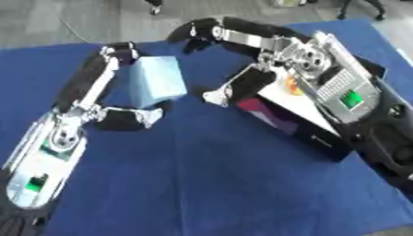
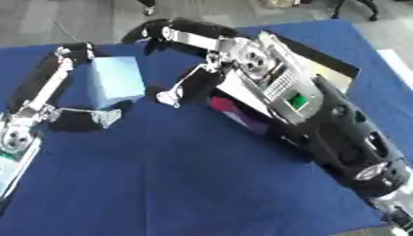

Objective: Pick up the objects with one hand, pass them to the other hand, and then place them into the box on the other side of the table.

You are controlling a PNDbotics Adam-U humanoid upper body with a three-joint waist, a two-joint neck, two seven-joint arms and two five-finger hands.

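A light blue box [image 1: 157, 80] is held just over the blue table at centre left. My left hand [image 1: 95, 85] is shut on it: the long fingers run up its left side and hook over its far top corner, and the thumb [image 1: 137, 117] sits under its near edge. My right hand [image 1: 270, 50] is open just to the right of it, fingers [image 1: 202, 28] arched beyond the box and thumb [image 1: 234, 87] pointing down towards its right side, a small gap away. A black box [image 1: 322, 138] with a white inside lies at the right, partly hidden under my right forearm.
Something orange [image 1: 292, 86] shows inside the black box, and a magenta patch [image 1: 270, 115] marks its near side. The blue cloth [image 1: 209, 179] stretches out in front. Grey floor lies beyond the table's far edge [image 1: 48, 27].
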